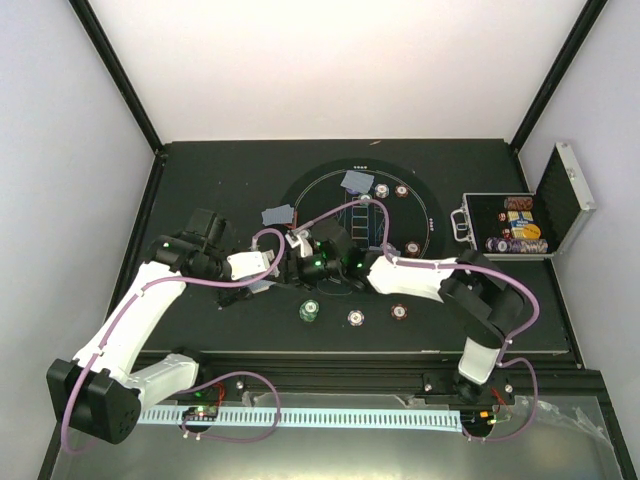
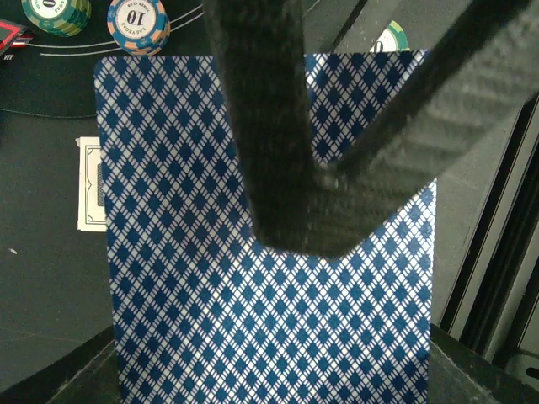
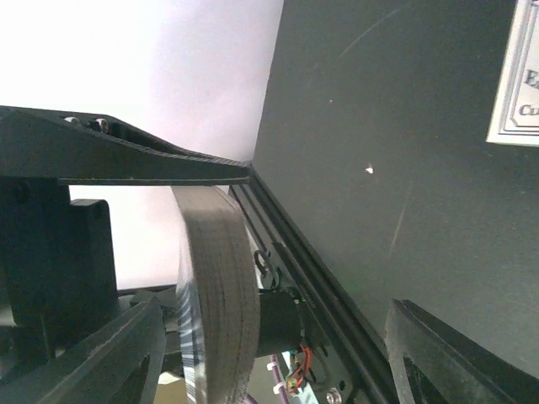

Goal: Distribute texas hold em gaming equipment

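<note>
Clamps deck of cards by its side edges in left end effector, patterned back up, leaving top card free to take. Reaches in with right end effector, released and gripping nothing; lays one finger across the deck's back, likely to peel a single card. Shows dealt cards face-down on mat just beyond both end effectors, probably marking served seats. Lines up green chips, white chip, brown-red chip on the near side of the end effectors, probably stakes. Parks open case well right of right end effector, as supply.
</note>
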